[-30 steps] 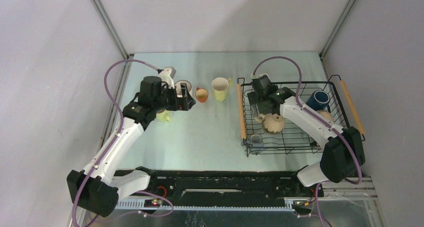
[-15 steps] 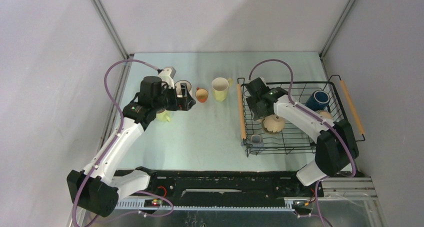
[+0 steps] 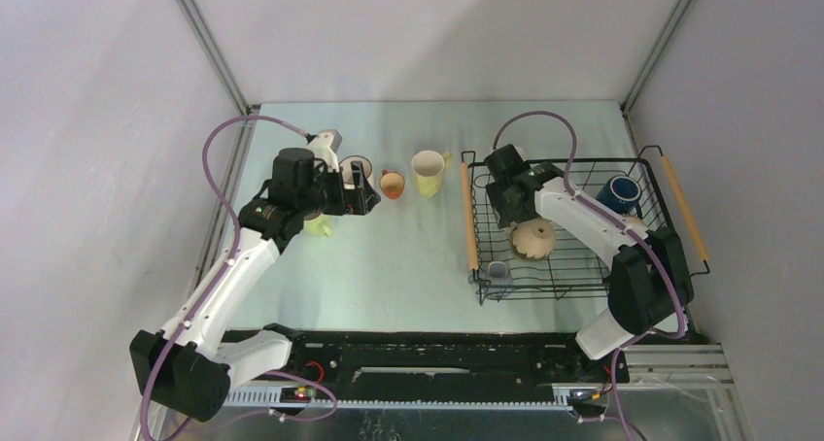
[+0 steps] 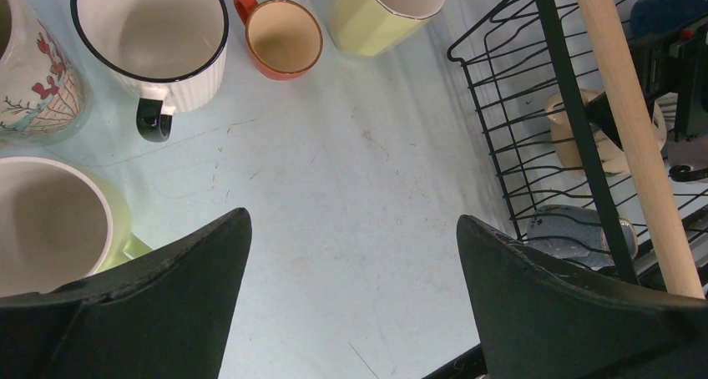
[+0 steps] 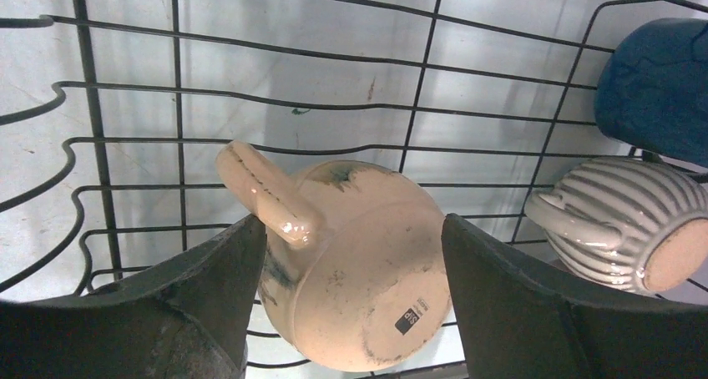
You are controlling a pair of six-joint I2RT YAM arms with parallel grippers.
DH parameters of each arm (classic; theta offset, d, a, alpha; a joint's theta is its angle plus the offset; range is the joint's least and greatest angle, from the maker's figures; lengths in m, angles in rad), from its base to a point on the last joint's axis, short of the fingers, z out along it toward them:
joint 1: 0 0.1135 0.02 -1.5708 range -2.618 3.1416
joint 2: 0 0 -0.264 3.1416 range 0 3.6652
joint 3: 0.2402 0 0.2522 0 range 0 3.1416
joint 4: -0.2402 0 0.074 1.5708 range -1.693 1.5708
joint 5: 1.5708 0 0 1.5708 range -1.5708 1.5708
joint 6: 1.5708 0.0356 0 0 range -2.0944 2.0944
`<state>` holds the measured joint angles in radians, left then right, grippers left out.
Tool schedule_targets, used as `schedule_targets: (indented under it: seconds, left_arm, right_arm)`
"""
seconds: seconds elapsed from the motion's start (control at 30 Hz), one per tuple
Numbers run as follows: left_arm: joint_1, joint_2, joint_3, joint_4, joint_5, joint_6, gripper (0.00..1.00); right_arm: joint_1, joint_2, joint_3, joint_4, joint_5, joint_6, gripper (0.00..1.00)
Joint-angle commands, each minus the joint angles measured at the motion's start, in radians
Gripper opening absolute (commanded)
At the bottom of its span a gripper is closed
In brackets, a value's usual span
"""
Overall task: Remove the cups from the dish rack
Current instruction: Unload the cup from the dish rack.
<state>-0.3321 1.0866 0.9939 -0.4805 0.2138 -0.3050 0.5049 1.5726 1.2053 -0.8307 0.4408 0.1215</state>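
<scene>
Top external view: the dish rack [image 3: 583, 266] occupies the right side of the tabletop [image 3: 398, 266], its right edge close to the enclosure frame. A bare strip of tabletop separates its left wooden handle [image 4: 634, 137] from the cups standing upright outside it: white ribbed mug [image 4: 159, 41], orange-red mug [image 4: 282, 37], pale yellow mug [image 4: 388, 7] and yellow-green mug [image 4: 58, 220]. The left end effector [image 4: 352, 220] hangs over the cups, fingers spread, holding nothing. The right end effector [image 5: 351, 222] is inside the rack, fingers spread to either side of the overturned tan mug [image 5: 355, 262]; contact cannot be confirmed. The cream ribbed mug [image 5: 626, 220] lies just beside the tan one. The dark blue mug [image 5: 659, 87] and a patterned cup [image 4: 33, 78] are cut off at frame edges. The grey mug [image 4: 576, 233] shows only through the wires.
</scene>
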Motion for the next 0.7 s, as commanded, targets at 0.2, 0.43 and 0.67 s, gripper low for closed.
schedule_targets:
  seconds: [0.2, 0.43, 0.67]
  left_arm:
    - [-0.007, -0.005, -0.022, 0.026, 0.022, 0.02, 1.0]
    - [-0.009, -0.009, -0.022, 0.026, 0.021, 0.02, 1.0]
    - [-0.012, -0.008, -0.022, 0.026, 0.024, 0.02, 1.0]
  right_arm:
    - [-0.029, -0.017, 0.078, 0.096, -0.182, -0.024, 0.83]
    - [-0.072, 0.025, 0.074, 0.115, -0.273, -0.047, 0.78]
    - [-0.076, 0.043, 0.051, 0.125, -0.284, -0.031, 0.73]
